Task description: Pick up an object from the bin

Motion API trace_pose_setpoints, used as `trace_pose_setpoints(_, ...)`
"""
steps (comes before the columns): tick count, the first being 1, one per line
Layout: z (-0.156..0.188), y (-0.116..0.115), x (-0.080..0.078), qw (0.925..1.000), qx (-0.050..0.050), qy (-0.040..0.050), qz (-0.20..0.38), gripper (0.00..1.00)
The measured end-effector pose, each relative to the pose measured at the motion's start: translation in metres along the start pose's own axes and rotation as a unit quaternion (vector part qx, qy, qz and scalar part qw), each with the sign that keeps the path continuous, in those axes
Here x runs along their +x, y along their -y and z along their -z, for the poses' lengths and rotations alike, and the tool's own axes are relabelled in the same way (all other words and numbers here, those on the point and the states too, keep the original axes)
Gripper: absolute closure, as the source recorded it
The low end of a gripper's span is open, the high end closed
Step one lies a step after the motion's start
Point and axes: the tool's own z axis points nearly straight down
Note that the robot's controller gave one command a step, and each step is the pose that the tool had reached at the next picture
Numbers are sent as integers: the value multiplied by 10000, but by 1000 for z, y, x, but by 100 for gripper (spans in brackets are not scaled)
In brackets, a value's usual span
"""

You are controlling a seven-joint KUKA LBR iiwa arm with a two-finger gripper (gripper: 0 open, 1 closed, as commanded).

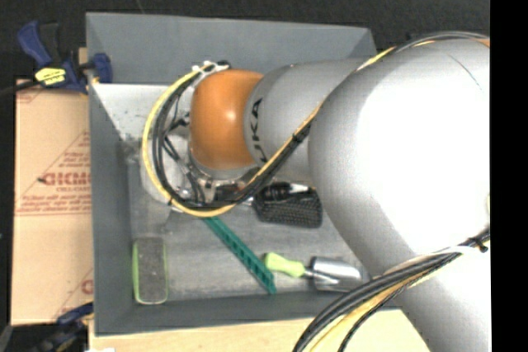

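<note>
- The arm (412,161) reached in from the right and covered most of the right half and the middle of the grey metal bin (247,37), so whatever lay beneath it could not be seen.
- The pincer (195,187) hung under the orange cover (219,119), pointing down at the left-middle of the bin floor. Only a dark tangle of parts and looped cables (157,136) could be made out there, and I cannot tell whether the pincer was apart or together, or whether anything sat in it.
- Just to the left of it a pale shape (157,179) lay on the floor, partly under the cables. Its kind was too unclear to name.
- A black ridged block (289,210) lay just to the right of the pincer, with its far edge tucked under the arm.
- A long teal perforated strip (241,251) ran on a slant from beneath the pincer towards the near wall. Its far end was hidden.
- A tool with a lime-green handle and a shiny metal head (312,268) lay near the near wall, its handle touching or crossing the strip's near end and its head close to the arm.
- A flat grey block with green edges (150,269) lay in the near left corner, beside the left wall and well apart from the pincer.
- Bare floor showed between that block and the strip, and along the sloping far left wall.
</note>
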Motion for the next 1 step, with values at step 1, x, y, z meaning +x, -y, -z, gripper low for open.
trace_pose_setpoints(1, 0, 33, -18, 9988, 15, -11, -485, 100)
